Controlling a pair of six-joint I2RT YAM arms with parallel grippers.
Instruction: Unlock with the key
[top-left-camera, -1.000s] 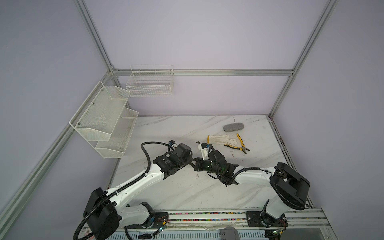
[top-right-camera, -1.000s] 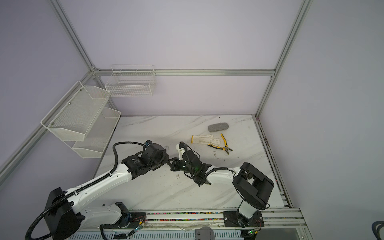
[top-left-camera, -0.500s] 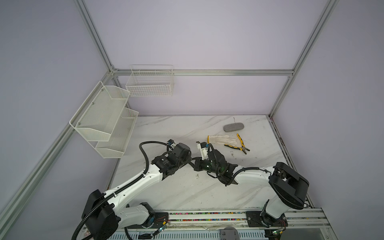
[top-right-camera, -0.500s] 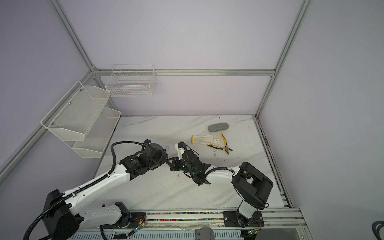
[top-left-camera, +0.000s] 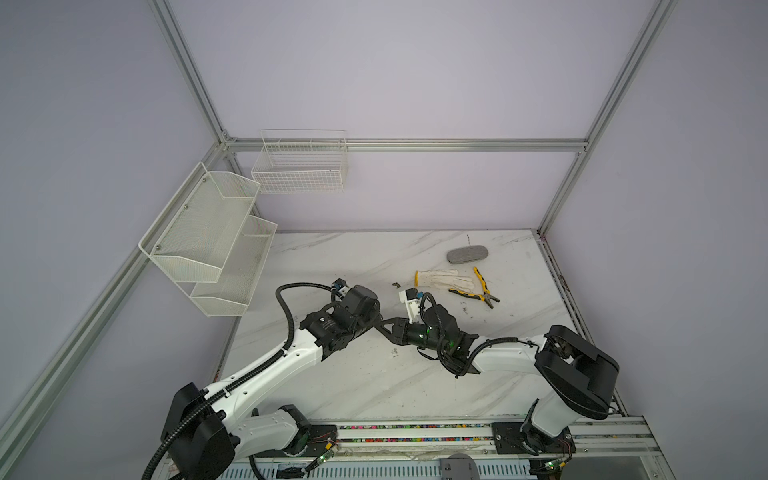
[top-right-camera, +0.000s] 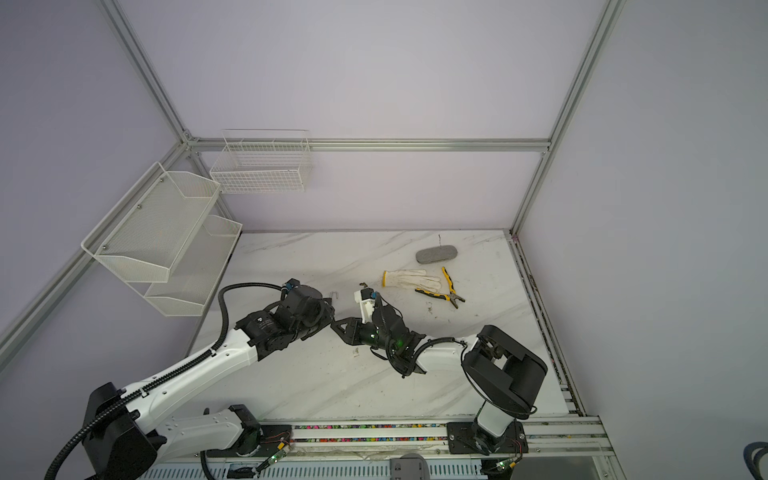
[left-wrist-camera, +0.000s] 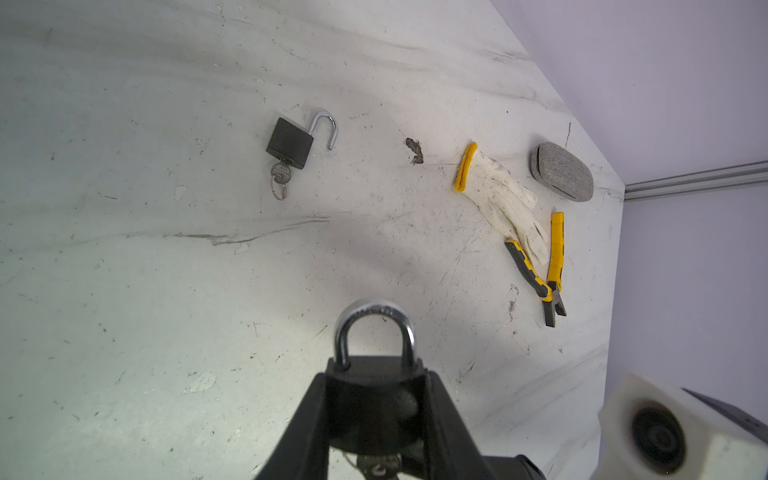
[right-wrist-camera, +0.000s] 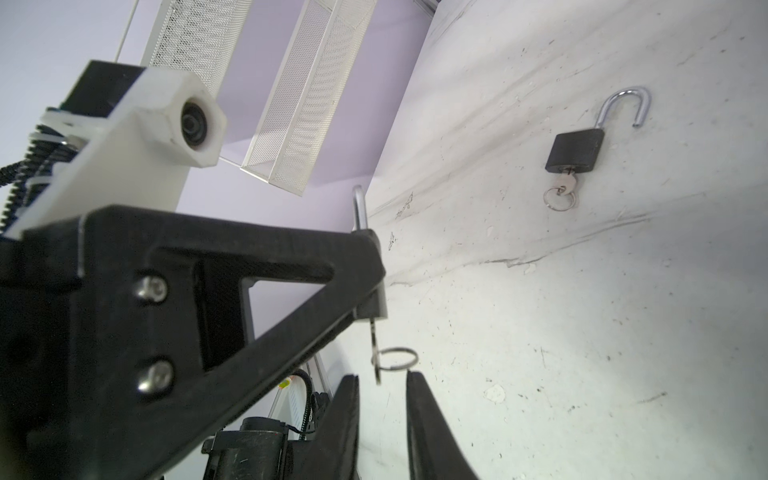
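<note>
My right gripper (right-wrist-camera: 381, 380) had just let go. Its jaws, clenched a second before, now stood apart, and the key (right-wrist-camera: 375, 340) hung free just at their tips with its blade seated in the padlock (left-wrist-camera: 374, 365). The left gripper (left-wrist-camera: 376, 382) kept that padlock clamped by its body, off the table (left-wrist-camera: 166, 311), where the two arms met mid-table. The shackle (left-wrist-camera: 372, 309) looked seated on both legs, so I judged the lock not yet sprung. I read the release as a re-grip before another turn. Beyond, a second lock (left-wrist-camera: 289, 142) lay open on the table.
</note>
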